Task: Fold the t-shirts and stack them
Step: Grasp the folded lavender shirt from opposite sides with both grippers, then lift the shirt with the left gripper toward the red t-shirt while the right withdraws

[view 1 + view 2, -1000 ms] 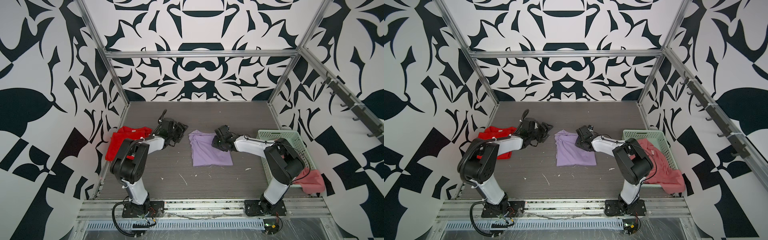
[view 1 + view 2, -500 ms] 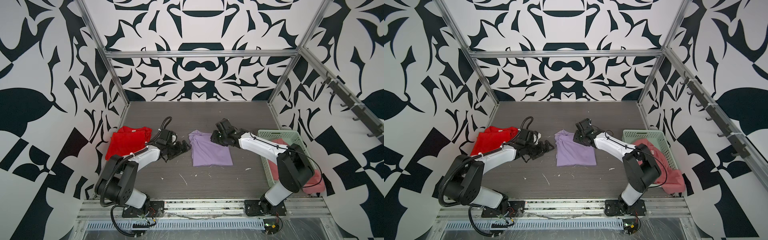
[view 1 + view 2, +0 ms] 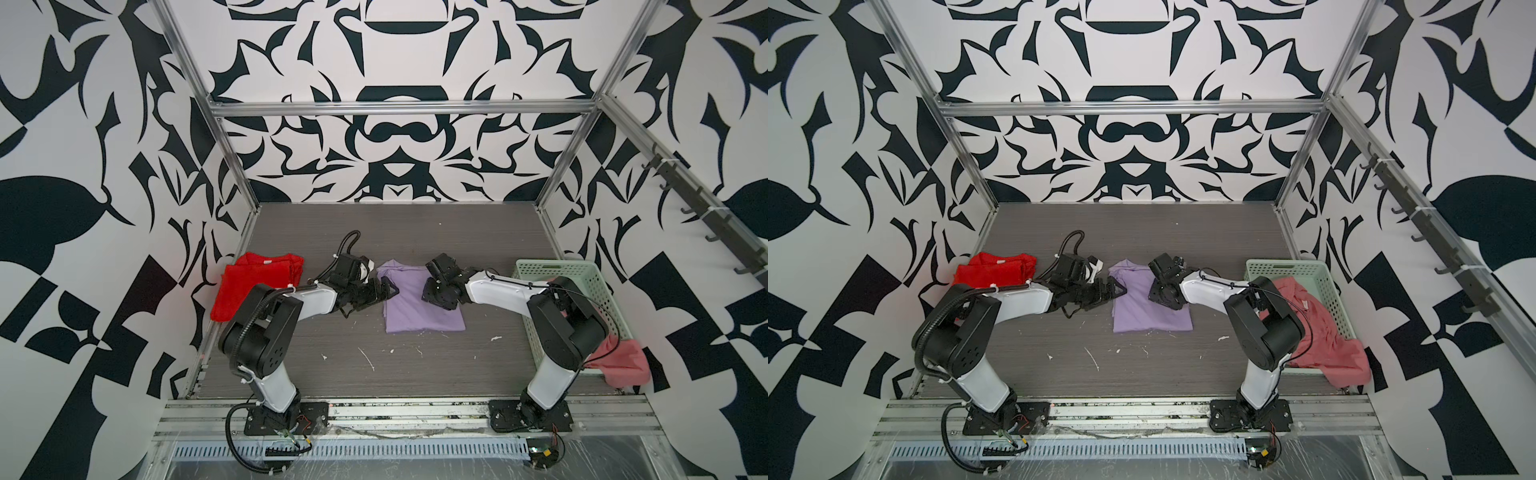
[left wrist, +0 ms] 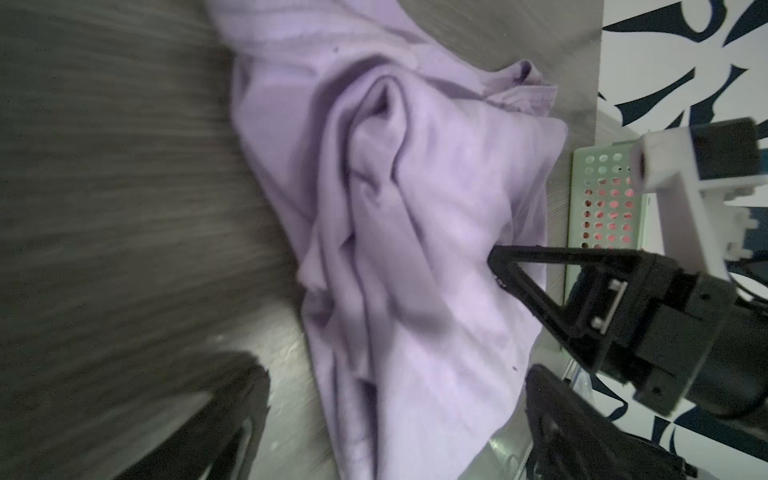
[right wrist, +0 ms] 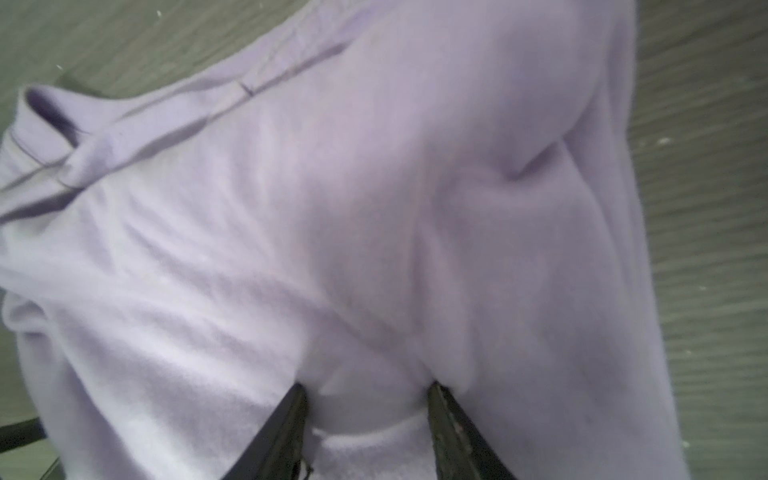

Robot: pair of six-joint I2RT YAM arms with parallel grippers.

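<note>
Step in hand: folding shirt 2 of 3, judged from the layout.

- Lilac shirt (image 3: 419, 316) lies mid-table (image 3: 374, 232), roughly a rectangle, near edge straight, far end bunched and creased around the collar.
- Red shirt (image 3: 249, 282) lies folded at far left against the wall, so 1 looks done.
- Pink shirt (image 3: 1320, 332) is unfolded, heaped in the green basket (image 3: 1283, 264) at right and spilling over its near edge.
- Left claw (image 3: 384, 295): jaws spread full wide, nothing between them, low at the lilac shirt's left edge.
- Right claw (image 5: 368, 390): jaws part way apart, tips pressed into the cloth on the shirt's far right part, with a hump of cloth between them. Cannot tell whether that hump is pinched or only pushed up.

Next move, my reading: the bunched far end needs flattening or 1 more fold. The left claw must close on the left hem, not on bare table. Both should lift together so the layers do not slide. The packet then goes onto the red one.
</note>
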